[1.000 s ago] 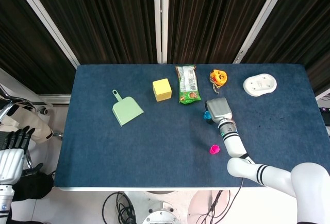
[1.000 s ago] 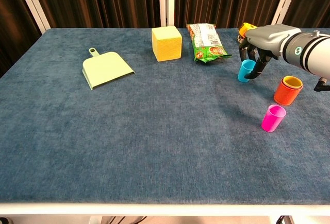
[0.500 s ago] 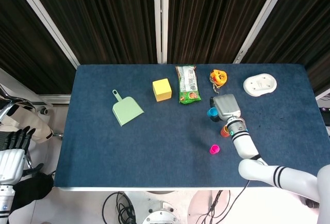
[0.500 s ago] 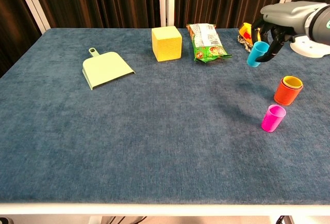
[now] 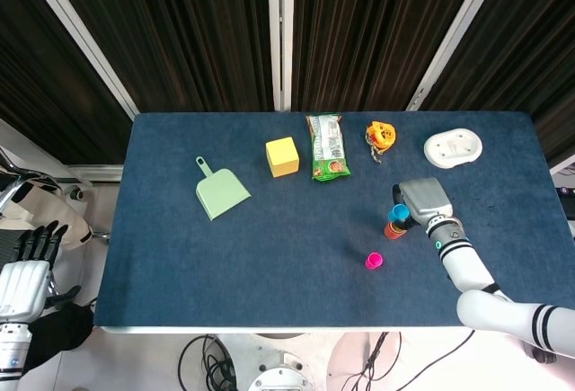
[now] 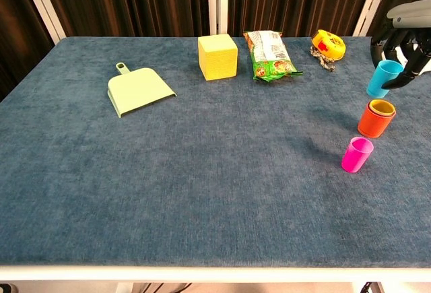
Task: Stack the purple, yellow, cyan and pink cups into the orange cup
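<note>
Held cup (image 6: 384,78) above stack (image 6: 376,118) — loose cup (image 6: 356,154) in front.

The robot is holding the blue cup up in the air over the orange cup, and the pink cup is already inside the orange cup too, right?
Not quite. The pink cup stands alone on the table, beside the orange cup, as the chest view shows. The right hand does hold the blue cup above the orange cup.

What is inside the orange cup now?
The orange cup holds a yellow cup, its rim showing. A purple cup beneath cannot be seen.
</note>
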Available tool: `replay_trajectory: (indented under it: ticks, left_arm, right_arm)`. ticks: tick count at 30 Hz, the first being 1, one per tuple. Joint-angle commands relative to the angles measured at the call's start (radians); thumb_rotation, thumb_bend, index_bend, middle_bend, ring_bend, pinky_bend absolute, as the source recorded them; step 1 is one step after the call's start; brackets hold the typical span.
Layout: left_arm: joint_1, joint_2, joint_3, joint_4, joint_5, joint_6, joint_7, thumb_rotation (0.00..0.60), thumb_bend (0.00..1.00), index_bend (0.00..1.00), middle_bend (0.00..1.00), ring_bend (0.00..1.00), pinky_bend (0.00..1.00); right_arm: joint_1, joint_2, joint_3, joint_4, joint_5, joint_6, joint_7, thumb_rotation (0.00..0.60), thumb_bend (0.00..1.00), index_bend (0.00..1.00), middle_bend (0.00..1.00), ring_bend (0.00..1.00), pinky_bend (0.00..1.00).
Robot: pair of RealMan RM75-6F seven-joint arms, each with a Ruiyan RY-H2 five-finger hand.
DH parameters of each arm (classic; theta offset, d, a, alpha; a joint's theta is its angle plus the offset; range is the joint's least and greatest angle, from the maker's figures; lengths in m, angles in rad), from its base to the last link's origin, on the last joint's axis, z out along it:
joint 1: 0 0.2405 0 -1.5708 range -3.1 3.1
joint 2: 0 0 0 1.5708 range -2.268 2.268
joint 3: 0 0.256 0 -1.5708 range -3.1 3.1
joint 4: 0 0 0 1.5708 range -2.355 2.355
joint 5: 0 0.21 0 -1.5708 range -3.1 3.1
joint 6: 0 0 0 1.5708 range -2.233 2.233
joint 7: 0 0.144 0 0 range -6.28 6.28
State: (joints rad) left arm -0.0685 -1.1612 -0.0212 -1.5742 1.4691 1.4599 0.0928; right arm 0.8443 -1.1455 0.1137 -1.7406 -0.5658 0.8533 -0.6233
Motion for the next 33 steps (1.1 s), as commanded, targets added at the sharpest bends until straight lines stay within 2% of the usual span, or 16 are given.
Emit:
replay_trajectory:
  ticks: [1, 9, 22, 24, 28, 33]
  left_arm:
    - [0.001, 0.001, 0.000, -0.001, -0.001, 0.000, 0.000, 0.600, 0.06, 0.03, 0.00, 0.00, 0.00]
    - [0.000, -0.001, 0.001, 0.005, -0.003, -0.002, -0.004, 0.600, 0.06, 0.03, 0.00, 0.00, 0.00]
    - [-0.009, 0.004, -0.005, -0.001, 0.000, -0.008, -0.002, 0.600, 0.06, 0.04, 0.00, 0.00, 0.00]
    - [-0.009, 0.005, -0.005, -0.002, -0.001, -0.009, -0.003, 0.600, 0.06, 0.04, 0.00, 0.00, 0.00]
    - [-0.008, 0.005, -0.004, -0.001, -0.002, -0.008, -0.005, 0.600, 0.06, 0.04, 0.00, 0.00, 0.00]
    - [-0.006, 0.004, -0.003, 0.002, -0.002, -0.005, -0.010, 0.600, 0.06, 0.04, 0.00, 0.00, 0.00]
  right_arm:
    - [0.007, 0.008, -0.016, -0.009, 0.008, 0.001, -0.005, 0.600, 0.21, 0.60, 0.58, 0.62, 0.73]
    - [0.032, 0.005, -0.055, -0.004, 0.051, -0.006, -0.017, 0.600, 0.21, 0.61, 0.59, 0.62, 0.73]
    - [0.051, -0.037, -0.086, 0.030, 0.056, 0.016, -0.016, 0.600, 0.19, 0.61, 0.56, 0.62, 0.73]
    - [0.053, -0.042, -0.089, 0.033, 0.055, 0.016, -0.012, 0.600, 0.16, 0.58, 0.52, 0.62, 0.73]
    - [0.052, -0.038, -0.090, 0.033, 0.037, 0.003, 0.007, 0.600, 0.07, 0.42, 0.38, 0.57, 0.73]
    - [0.047, -0.024, -0.089, 0.024, 0.010, 0.012, 0.028, 0.600, 0.03, 0.31, 0.30, 0.55, 0.73]
